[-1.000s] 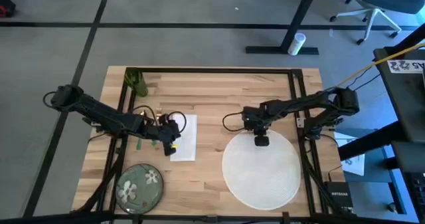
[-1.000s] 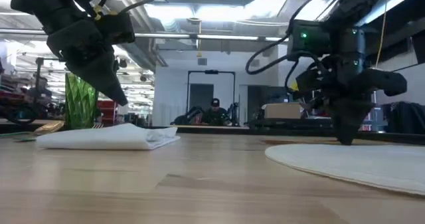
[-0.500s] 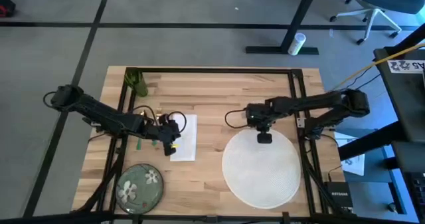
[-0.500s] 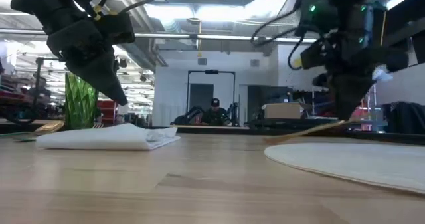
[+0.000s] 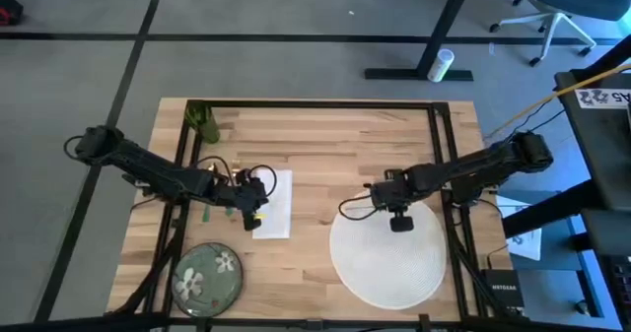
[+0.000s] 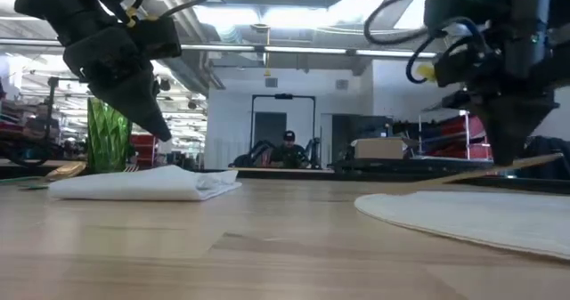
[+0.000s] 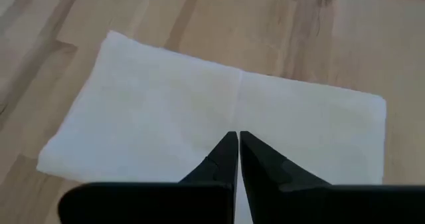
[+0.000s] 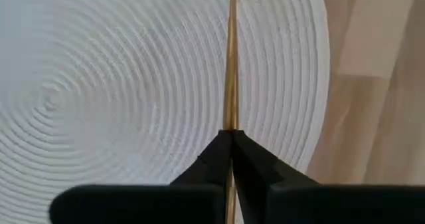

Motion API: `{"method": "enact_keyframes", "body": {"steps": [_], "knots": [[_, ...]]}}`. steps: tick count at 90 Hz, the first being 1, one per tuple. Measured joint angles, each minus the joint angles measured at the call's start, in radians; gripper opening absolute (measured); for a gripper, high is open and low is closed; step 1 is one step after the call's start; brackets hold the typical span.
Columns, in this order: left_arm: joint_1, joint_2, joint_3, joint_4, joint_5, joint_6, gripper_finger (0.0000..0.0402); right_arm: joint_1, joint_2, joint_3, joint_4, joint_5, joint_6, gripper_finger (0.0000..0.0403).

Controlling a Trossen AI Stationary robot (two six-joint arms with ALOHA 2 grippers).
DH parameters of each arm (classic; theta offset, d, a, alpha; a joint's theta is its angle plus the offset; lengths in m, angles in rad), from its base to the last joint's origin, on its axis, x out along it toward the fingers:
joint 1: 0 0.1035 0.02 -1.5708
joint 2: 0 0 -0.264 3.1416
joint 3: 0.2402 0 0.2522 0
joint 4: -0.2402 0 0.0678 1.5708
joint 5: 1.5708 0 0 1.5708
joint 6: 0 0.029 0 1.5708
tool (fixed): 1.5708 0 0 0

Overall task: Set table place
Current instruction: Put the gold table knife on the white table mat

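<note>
R gripper [image 5: 400, 222] is now sitting farther toward the near side of the table [image 5: 325, 140] than a moment ago, over the far part of the placemat [image 5: 386, 251] instead of at its far edge. It is carrying the gold utensil [image 8: 230, 58] along w/ it: in the right wrist view the fingers are pinched tight on the thin gold shaft, which is running straight out over the mat's woven rings. In the low view the utensil [image 6: 485, 170] is hanging tilted just above the mat, not touching. Judging from this, the utensil is being brought toward its spot in the setting, not yet laid down.

The placemat is looking large, round, white, w/ concentric woven ridges, lying flat on the right half of the table.

L gripper [image 5: 252, 212] is hovering over the white napkin [image 7: 199, 127], left of centre, fingers together and holding nothing. Green floral plate [image 5: 208, 276] is waiting at the near left; green cup [image 5: 205, 123] at the far left.
</note>
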Motion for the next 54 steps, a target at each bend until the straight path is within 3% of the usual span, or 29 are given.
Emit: {"method": "enact_keyframes", "body": {"steps": [24,54], "knots": [[0.0,0.0,0.0,0.0,0.0,-0.01,0.0,0.002,0.0,-0.095,0.119,0.001,0.01,0.0],[0.0,0.0,0.0,0.0,0.0,-0.012,0.0,0.002,0.0,-0.093,0.157,-0.008,0.01,0.0001]]}}
